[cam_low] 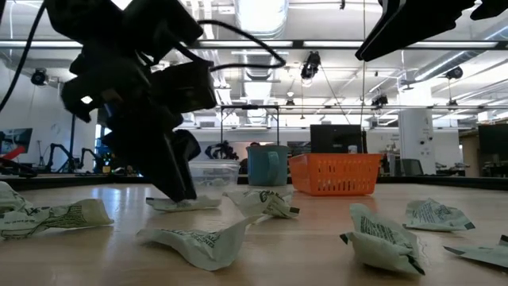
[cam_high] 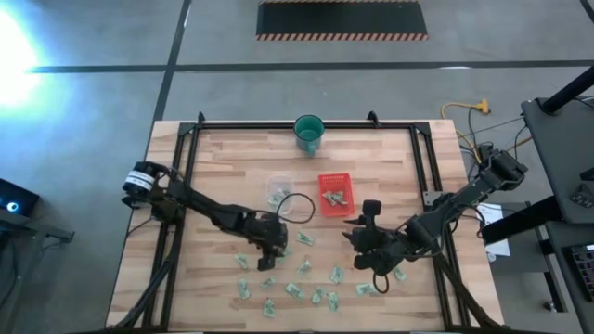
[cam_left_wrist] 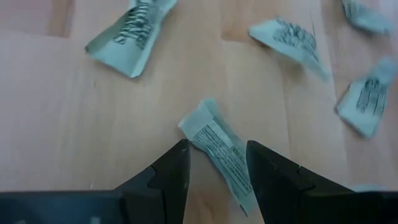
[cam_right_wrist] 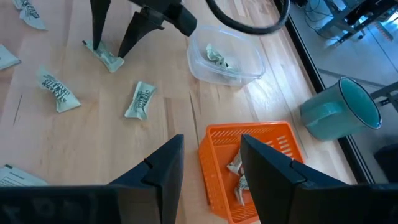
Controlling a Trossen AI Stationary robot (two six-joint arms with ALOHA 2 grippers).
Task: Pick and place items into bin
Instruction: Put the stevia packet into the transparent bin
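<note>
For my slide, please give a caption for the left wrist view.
Left tool, open, straddles one pale green-and-white packet on the wooden table.

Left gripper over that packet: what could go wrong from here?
1. The left gripper has its open fingers straddling a packet that lies skewed and off-centre between them; closing may pinch only an edge, or it may slip out.
2. The fingertips sit at the wooden table; pressing lower could scrape it.
3. The right gripper is open just in front of the orange basket, beside the clear container; both arms heading there could crowd each other.
</note>
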